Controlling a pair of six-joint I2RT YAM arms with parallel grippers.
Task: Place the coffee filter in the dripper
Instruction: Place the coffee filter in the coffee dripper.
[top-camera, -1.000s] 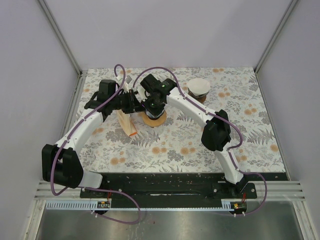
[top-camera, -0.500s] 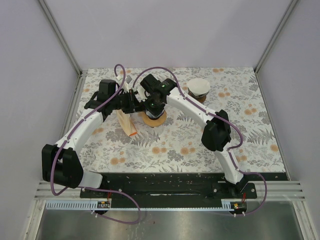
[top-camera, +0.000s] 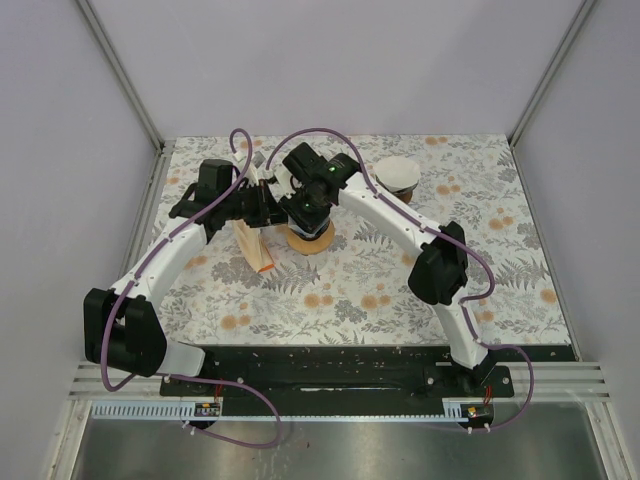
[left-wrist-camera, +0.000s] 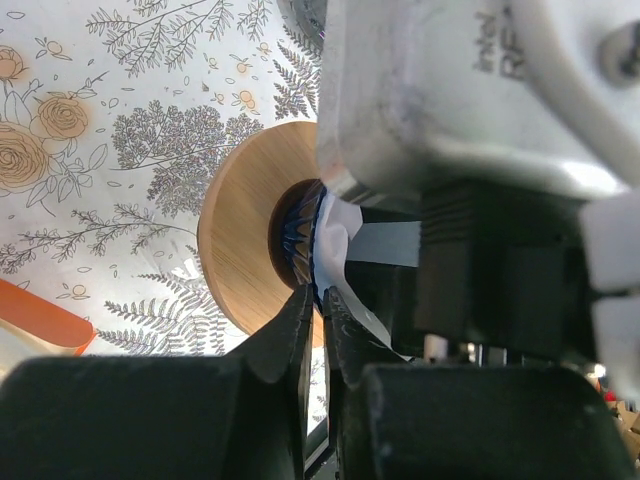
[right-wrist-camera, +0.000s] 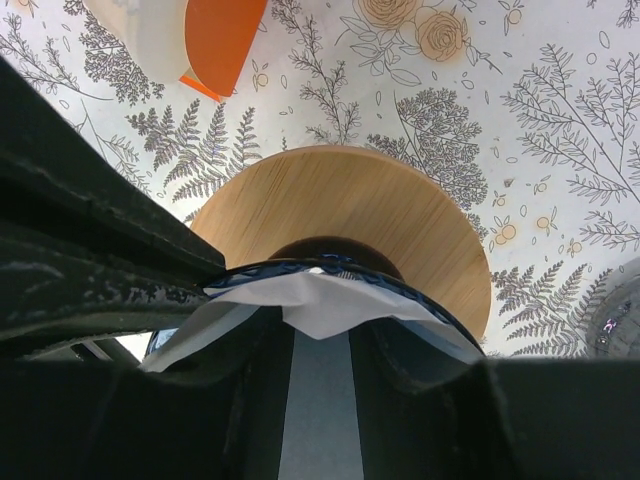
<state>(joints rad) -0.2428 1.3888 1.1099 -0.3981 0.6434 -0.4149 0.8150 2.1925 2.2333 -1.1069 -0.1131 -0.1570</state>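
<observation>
One coffee filter (right-wrist-camera: 320, 300) in the dripper (right-wrist-camera: 340, 200).
Left fingers (left-wrist-camera: 275, 350) seemingly clamp its edge; right fingers (right-wrist-camera: 400, 375) stand apart.

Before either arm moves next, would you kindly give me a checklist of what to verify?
1. Paper in place: coffee filter sits in dripper, ok.
2. Paper flat against the cone: cannot tell, it looks creased.
3. Jaws of right gripper apart: ok.
4. Whether left gripper is free of the paper: cannot tell, it is shut at the edge.
5. Dripper upright: ok.
</observation>
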